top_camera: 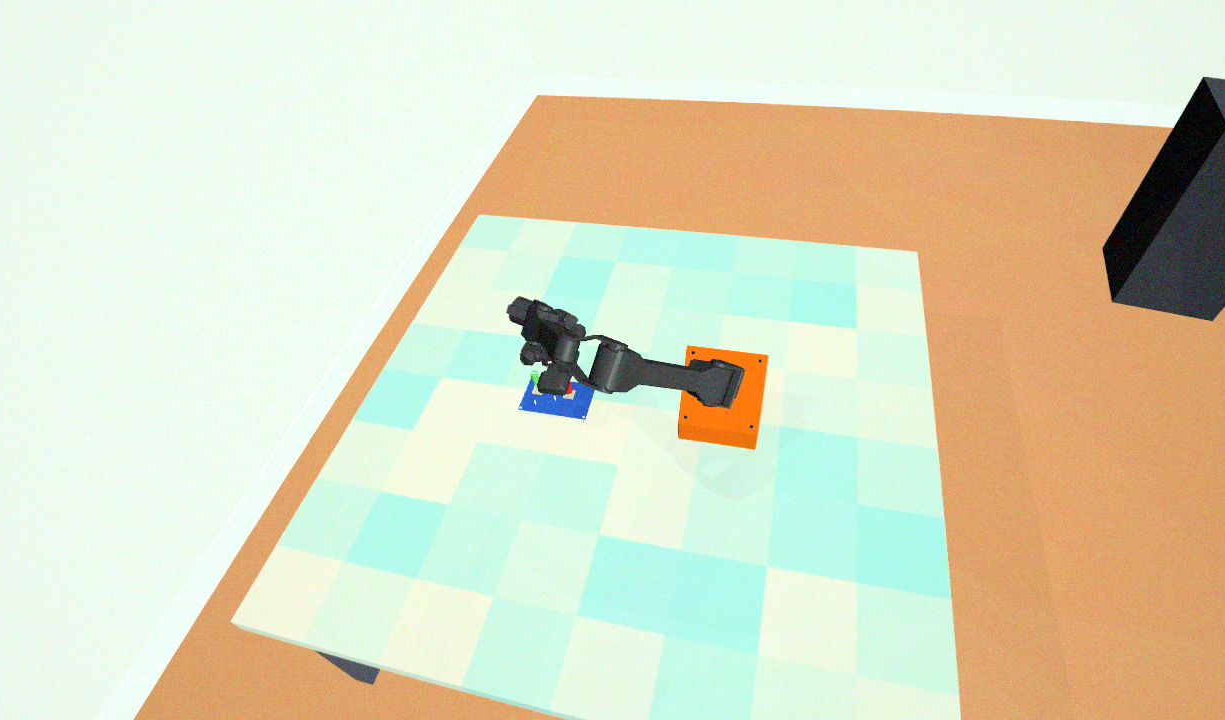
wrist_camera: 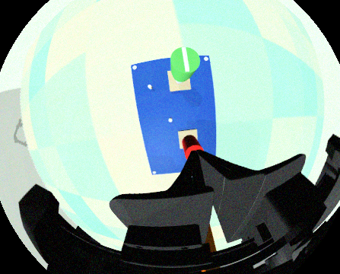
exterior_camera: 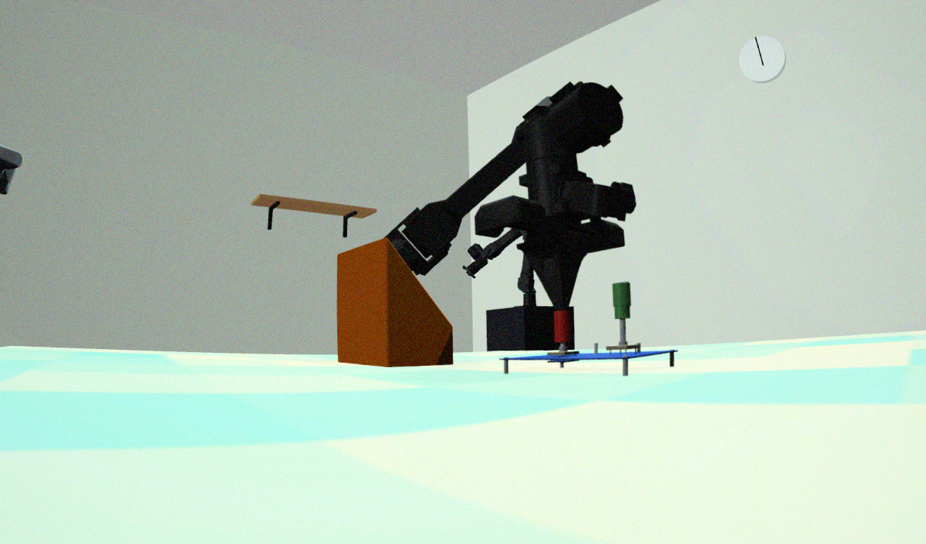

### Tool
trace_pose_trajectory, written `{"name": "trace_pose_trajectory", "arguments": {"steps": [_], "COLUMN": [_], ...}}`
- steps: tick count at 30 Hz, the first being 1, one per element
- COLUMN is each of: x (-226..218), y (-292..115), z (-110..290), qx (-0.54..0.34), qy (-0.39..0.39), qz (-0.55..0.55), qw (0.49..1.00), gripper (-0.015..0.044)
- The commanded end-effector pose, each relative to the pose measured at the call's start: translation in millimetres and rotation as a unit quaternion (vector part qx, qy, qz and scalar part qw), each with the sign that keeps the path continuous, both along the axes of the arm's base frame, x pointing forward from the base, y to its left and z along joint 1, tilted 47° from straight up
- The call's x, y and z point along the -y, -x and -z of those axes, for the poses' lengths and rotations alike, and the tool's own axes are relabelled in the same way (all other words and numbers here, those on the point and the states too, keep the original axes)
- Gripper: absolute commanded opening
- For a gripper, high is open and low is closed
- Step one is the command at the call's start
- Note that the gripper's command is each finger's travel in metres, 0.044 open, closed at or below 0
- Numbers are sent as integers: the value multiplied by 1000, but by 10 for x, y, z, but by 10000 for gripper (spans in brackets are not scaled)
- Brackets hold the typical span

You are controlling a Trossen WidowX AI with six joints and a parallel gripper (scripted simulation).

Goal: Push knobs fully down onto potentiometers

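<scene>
With its fingers pinched together on nothing, the gripper [exterior_camera: 562, 305] points straight down, its tip touching the top of the red knob [exterior_camera: 562, 327]. That knob sits directly under it, low on its shaft, near the blue board [exterior_camera: 645, 353]. Just beyond the gripper, toward the board's far end, the green knob [exterior_camera: 620, 300] stands high on its shaft, bare metal showing beneath. Behind the gripper the arm runs back to the orange base [exterior_camera: 378, 310].
</scene>
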State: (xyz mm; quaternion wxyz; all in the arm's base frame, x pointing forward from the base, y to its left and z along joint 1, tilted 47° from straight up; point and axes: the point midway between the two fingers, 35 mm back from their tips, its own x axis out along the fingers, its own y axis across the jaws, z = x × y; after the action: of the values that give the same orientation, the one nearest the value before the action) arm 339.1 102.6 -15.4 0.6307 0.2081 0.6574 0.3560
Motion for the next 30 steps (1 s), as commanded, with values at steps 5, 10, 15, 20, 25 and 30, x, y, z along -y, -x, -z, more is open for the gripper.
{"name": "trace_pose_trajectory", "arguments": {"steps": [5,10,15,20,25,30], "x": [-124,-137,-137,-138,-151,-151], "y": [1,4,4,4,7,7], "z": [69,81,81,82,94,94], "qx": [4,4,4,4,4,4], "qy": [-2,-2,-2,-2,-2,-2], "qz": [-13,-13,-13,-13,-13,-13], "qw": [1000,1000,1000,1000,1000,1000], "gripper": [0,0,0,0,0,0]}}
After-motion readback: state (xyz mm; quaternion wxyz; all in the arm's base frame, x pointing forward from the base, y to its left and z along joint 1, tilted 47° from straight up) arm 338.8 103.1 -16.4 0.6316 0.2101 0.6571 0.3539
